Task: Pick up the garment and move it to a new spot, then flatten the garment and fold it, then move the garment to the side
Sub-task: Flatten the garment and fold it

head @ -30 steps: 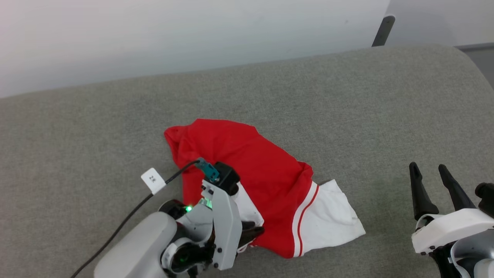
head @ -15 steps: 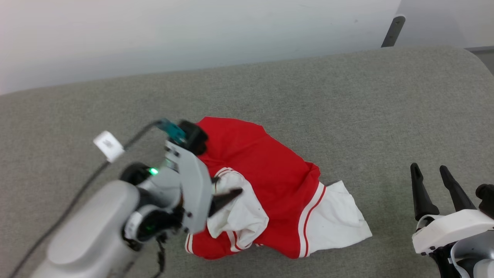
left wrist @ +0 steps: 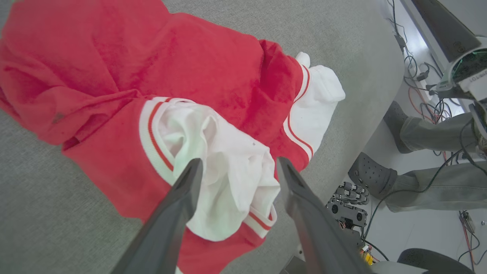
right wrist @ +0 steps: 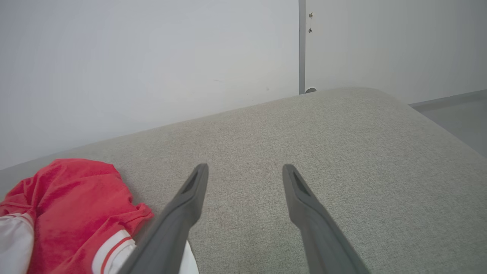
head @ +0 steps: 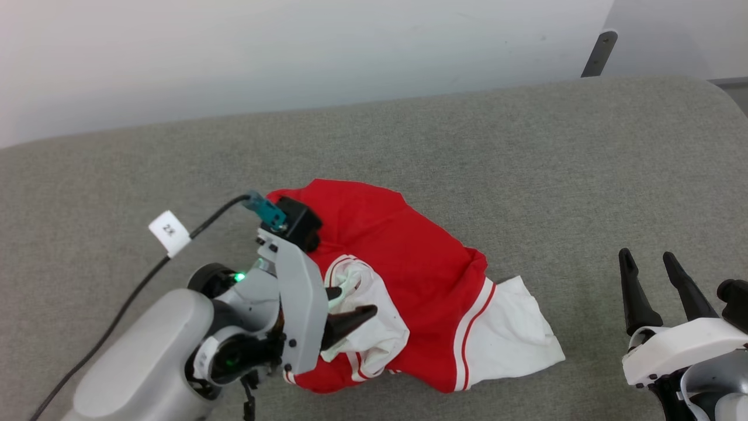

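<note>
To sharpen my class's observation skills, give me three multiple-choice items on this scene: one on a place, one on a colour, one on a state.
1. Where does the garment lie?
A on the grey cushion; B on the floor; C in a basket.
2. What colour are its sleeves?
A blue; B white; C black.
3. How does the left claw stand?
A shut and empty; B shut on red cloth; C open.

Answers:
1 A, grey upholstery surrounds it.
2 B, both sleeves show white beyond the striped trim.
3 C, its fingers stand apart over a bunched white sleeve.
</note>
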Robot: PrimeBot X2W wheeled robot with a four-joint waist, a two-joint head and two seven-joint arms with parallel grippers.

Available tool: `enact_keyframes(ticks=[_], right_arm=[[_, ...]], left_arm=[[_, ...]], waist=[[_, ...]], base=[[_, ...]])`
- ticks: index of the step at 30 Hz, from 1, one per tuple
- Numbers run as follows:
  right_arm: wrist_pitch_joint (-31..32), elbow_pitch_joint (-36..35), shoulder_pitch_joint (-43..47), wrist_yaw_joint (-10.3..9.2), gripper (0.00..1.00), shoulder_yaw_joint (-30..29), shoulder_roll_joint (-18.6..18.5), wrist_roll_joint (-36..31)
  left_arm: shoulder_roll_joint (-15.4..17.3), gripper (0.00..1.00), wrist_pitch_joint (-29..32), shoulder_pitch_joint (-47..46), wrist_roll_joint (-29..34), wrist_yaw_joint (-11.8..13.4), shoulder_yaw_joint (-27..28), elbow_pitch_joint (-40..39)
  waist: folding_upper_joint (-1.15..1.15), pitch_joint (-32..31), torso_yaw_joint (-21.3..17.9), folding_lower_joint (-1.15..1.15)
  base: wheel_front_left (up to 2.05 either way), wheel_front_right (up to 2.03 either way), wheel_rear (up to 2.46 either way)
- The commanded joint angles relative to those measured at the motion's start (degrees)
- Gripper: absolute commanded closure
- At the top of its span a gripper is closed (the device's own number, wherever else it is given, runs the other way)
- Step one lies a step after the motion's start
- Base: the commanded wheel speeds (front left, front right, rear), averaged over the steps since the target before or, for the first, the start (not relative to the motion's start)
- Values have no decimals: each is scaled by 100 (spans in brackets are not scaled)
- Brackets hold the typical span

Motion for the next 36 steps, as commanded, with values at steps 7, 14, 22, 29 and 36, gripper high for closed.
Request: enact_keyframes(ticks=[7,14,22,29,36], right_arm=[[-11,-26,-15,-4,0,30,12,14],[-33,-8,-47,-4,0,27,12,17],[-47,1,-39,-4,0,-37,13,-28],[5,-17,23,-4,0,-82,13,-57],[58,-74,87,-4,0,-137,13,-79]], left_arm=[[140,0,-122,0,380,-71,-168,150],[126,100,-251,49,318,-142,-120,617],[108,100,-463,-36,296,-156,7,624],[406,100,-489,88,175,119,318,411],[1124,100,-595,486,61,572,913,93]], waist=[[0,86,-59,0],[0,137,-103,0],[0,125,-35,0],[0,41,71,0],[0,11,185,0]], base=[[0,0,0],[0,0,0],[0,0,0],[0,0,0],[0,0,0]])
